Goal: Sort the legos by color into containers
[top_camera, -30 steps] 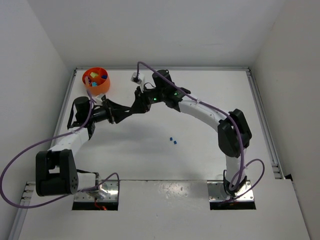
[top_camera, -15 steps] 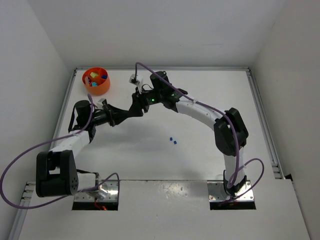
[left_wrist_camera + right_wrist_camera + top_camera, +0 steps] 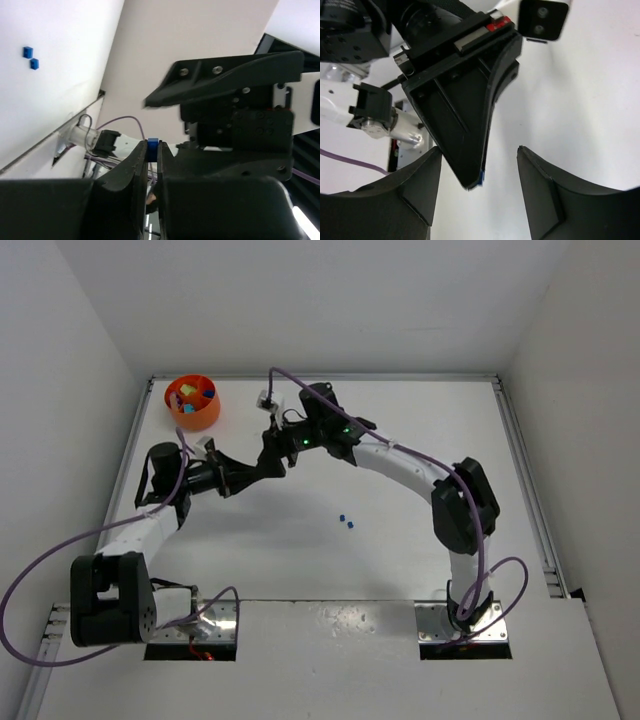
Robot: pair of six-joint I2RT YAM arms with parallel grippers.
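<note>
Left wrist view: tiny blue lego [image 3: 153, 143] pinched at the very tips of the left hand [image 3: 153, 155], closed narrow on it and held clear of the desk [image 3: 300, 550]. Right hand [image 3: 479, 152] spread wide on either side of those tips, gripping nothing. Probably near weightless, stiff and slick plastic. Apt to pop out if squeezed off-centre, so best taken across two flat opposite sides, well seated rather than at the edge. Two more blue legos [image 3: 346, 520] loose near the middle of the top view. Orange bowl [image 3: 203, 417] with sorted pieces at upper left, well apart from both hands.
</note>
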